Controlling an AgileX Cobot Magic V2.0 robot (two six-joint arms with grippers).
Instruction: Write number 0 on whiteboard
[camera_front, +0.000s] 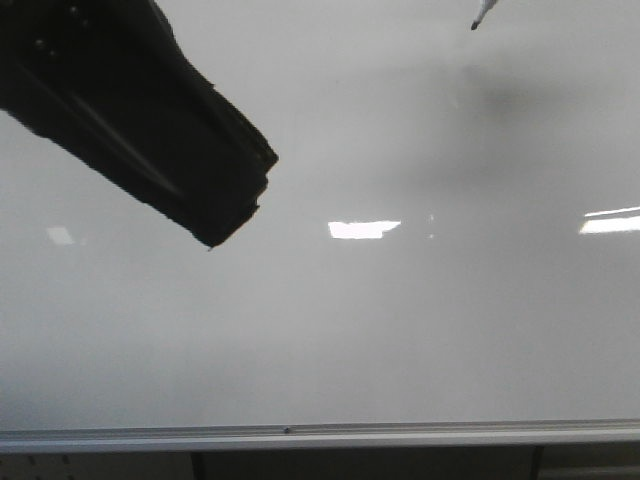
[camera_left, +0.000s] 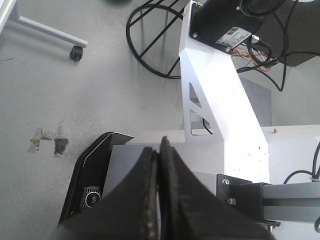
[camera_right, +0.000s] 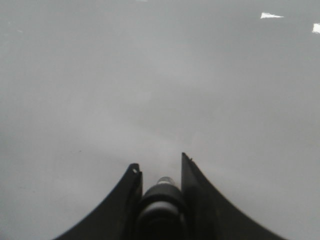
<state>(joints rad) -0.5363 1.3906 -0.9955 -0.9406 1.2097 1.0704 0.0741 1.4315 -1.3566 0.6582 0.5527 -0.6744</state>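
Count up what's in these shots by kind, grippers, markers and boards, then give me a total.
Grippers: 2, the left gripper and the right gripper.
Markers: 1, the marker in the right gripper.
Boards: 1, the whiteboard, no writing visible.
Total: 4.

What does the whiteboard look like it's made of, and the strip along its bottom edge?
The whiteboard looks like a smooth, glossy coated panel, pale grey-white: it mirrors bright ceiling lights and a soft shadow. Whether that is enamel or melamine cannot be told. The edge strip looks like brushed silver metal, probably aluminium, with a dull sheen and a small fastener.
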